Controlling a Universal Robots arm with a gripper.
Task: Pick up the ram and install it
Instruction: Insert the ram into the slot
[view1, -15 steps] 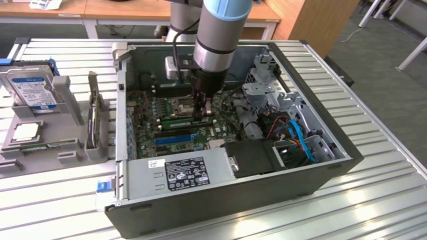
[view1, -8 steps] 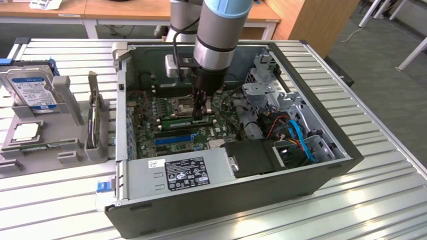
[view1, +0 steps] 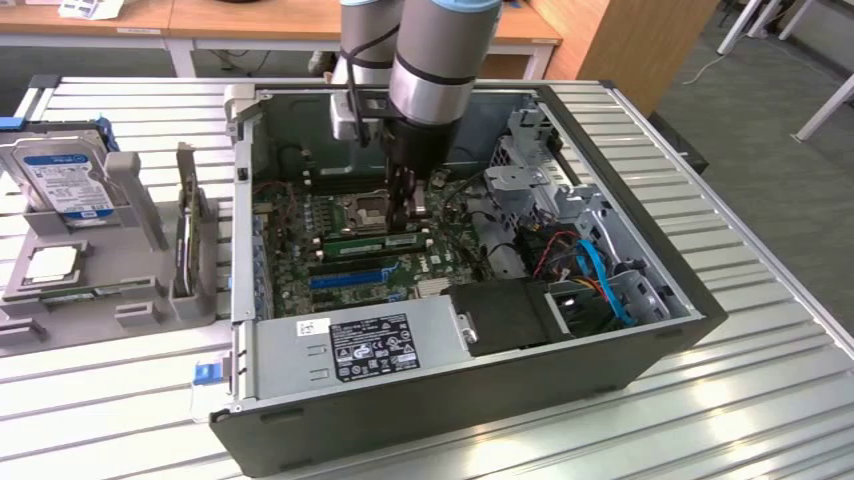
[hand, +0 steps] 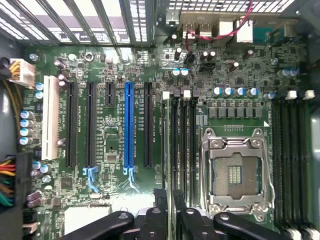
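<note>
A robot arm reaches down into an open computer case (view1: 441, 410) lying on its side on a slatted metal table (view1: 761, 420), its gripper (view1: 411, 205) hanging low over the motherboard (hand: 225, 60). The ram (view1: 374, 243), a thin green stick, lies along the memory slots just beside the empty CPU socket (view1: 363, 210), on the side toward the blue expansion slot (view1: 354, 277) and the grey power supply (view1: 360, 345). The gripper stands above the stick's end at the exterior view's right. Whether it grips the stick, presses on it or hangs free of it cannot be told. Outside the case, at the exterior view's left, a grey fixture holds a hard drive (view1: 60, 180) and a dark card standing on edge (view1: 191, 240).
</note>
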